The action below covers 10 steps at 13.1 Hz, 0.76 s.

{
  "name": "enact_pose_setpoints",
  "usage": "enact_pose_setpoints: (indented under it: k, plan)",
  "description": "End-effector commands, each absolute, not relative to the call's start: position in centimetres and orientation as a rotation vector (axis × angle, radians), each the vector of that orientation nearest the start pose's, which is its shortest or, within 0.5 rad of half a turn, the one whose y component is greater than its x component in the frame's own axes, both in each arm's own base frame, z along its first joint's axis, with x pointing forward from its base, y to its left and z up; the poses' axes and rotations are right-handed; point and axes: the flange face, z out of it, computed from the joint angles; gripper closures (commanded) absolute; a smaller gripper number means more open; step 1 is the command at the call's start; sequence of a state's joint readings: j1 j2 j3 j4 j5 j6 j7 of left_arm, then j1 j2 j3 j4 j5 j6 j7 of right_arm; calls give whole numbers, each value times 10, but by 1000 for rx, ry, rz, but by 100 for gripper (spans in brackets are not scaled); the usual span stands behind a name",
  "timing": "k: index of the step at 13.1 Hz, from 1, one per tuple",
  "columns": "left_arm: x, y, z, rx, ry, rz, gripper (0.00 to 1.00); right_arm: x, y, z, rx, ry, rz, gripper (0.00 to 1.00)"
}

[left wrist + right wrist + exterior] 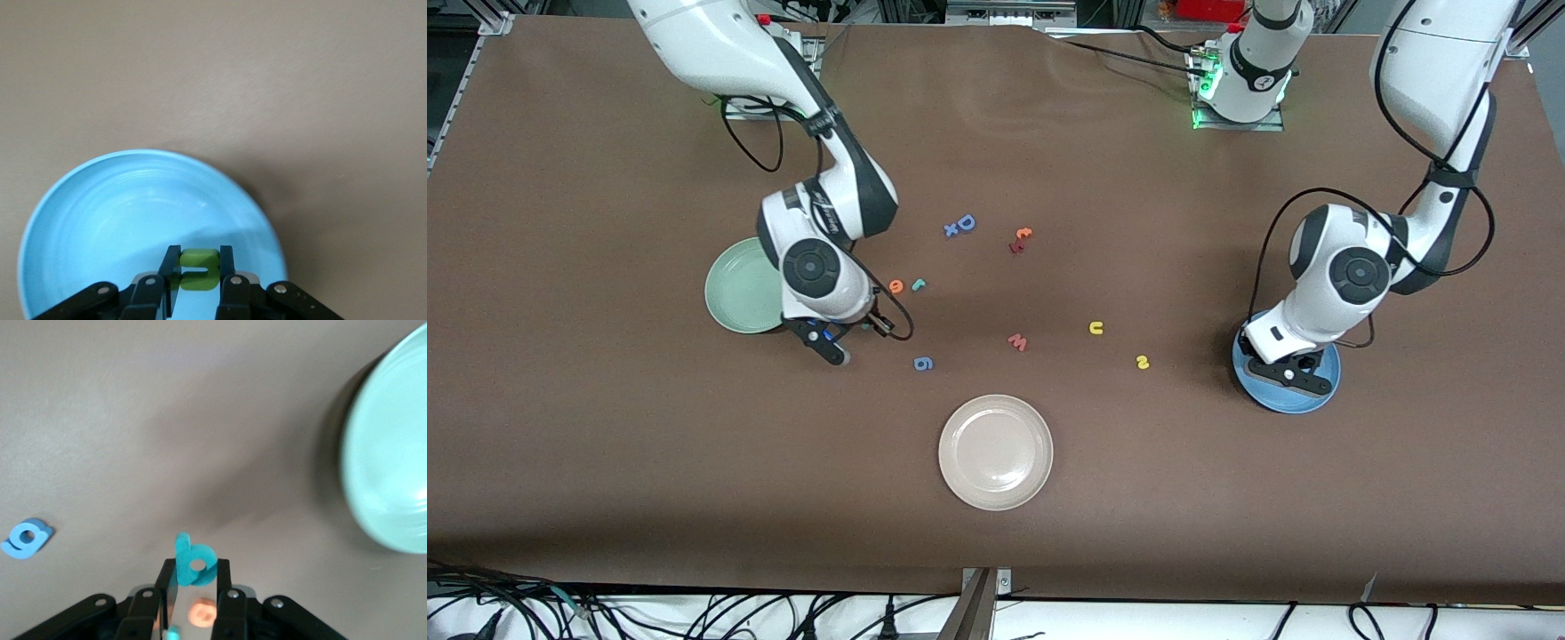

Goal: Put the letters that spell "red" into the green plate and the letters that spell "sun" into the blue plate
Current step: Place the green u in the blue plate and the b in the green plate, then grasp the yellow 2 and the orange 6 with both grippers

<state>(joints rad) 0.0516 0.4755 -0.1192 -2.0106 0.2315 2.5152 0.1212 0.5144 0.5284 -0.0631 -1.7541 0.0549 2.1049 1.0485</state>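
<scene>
The right pincer [195, 587] hangs over the table [605, 462] just beside the green plate [734, 289], its fingers clamped on the teal "d" [194, 561]. The orange "e" [896, 285] and teal "r" [918, 284] lie side by side on the table at about 3 o'clock from that plate, toward the middle.

The left pincer [196, 270] is over the blue plate [87, 220], closed on the dark green "n" [198, 269]. The yellow "s" [1143, 362] lies at 9 o'clock from the blue plate, and the yellow "u" [1096, 328] at roughly 10 o'clock from the "s".

A blue "g" [27, 539] lies near the right pincer. The beige-white plate [996, 452] sits nearest the front camera.
</scene>
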Motion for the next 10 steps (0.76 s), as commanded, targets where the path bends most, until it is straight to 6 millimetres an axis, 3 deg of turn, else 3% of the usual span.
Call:
enact_pose_setpoints:
  k: [1, 2, 3, 4, 5, 8, 9, 10]
  plan:
    - [605, -28, 225, -2983, 612, -39, 96, 552, 237, 274, -3140, 829, 280, 90]
    - [605, -28, 224, -2983, 612, -37, 88, 550, 210, 277, -3155, 777, 294, 90]
    - [605, -28, 224, -2987, 591, -35, 63, 543, 186, 279, -3166, 707, 309, 90]
    - [606, -28, 222, -2986, 588, -43, 1, 538, 163, 278, -3171, 662, 334, 90]
    - [606, -28, 222, -2986, 590, -43, 0, 534, 144, 272, -3180, 633, 365, 90]
    - [606, -35, 226, -2986, 600, -51, 0, 521, 114, 240, -3206, 574, 479, 90]
    - [605, -44, 228, -2990, 598, -59, 0, 521, 105, 232, -3206, 595, 505, 89]
    - [604, -64, 229, -2999, 590, -66, 0, 520, 100, 226, -3206, 606, 526, 89]
